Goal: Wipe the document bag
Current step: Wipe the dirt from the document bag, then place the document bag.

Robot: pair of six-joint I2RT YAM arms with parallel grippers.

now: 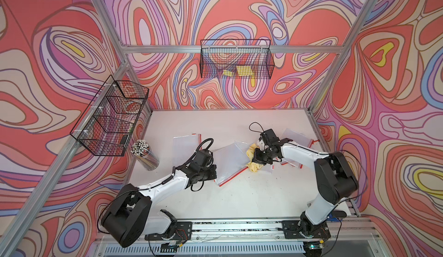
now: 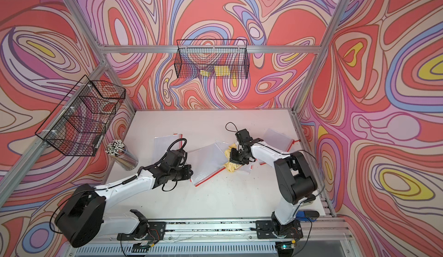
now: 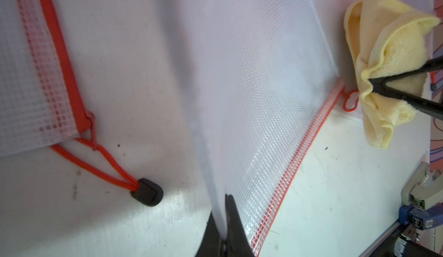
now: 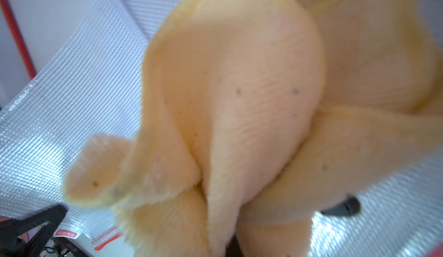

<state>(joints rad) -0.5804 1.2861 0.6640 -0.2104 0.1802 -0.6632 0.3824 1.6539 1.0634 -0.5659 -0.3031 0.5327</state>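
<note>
Reaching from its base at the 7 o'clock corner of the white surface [image 1: 239,200], the left arm [image 1: 165,183] lies low and stretched toward 1 o'clock with its wrist tipped downward. The left jaws are clamped on the 9 o'clock edge of the translucent grid-mesh document bag [image 1: 230,164], which has a red zip edge and sits near the middle of the surface. The left wrist view shows the two black tips pinched together with the mesh sheet between them. The sheet seems to curve up from that grip, though blur there makes this hard to judge.

The right arm [image 1: 299,155] stands up from the 5 o'clock corner and bends sharply at a high elbow. Its white forearm runs toward 9 o'clock and its wrist tips downward. The right jaws are closed on a bunched, pale yellow fleecy cloth [image 1: 253,167], which rests against the bag's 3 o'clock corner. In the right wrist view the cloth [image 4: 239,99] fills most of the frame, with the mesh beneath it.

A second mesh bag with red trim [image 1: 184,145] lies flat at about 10 o'clock from the held one. A third mesh bag [image 1: 297,134] lies at 2 o'clock, partly under the right forearm. A clear cylinder of white-capped pens [image 1: 146,157] stands at the surface's 9 o'clock edge.
</note>
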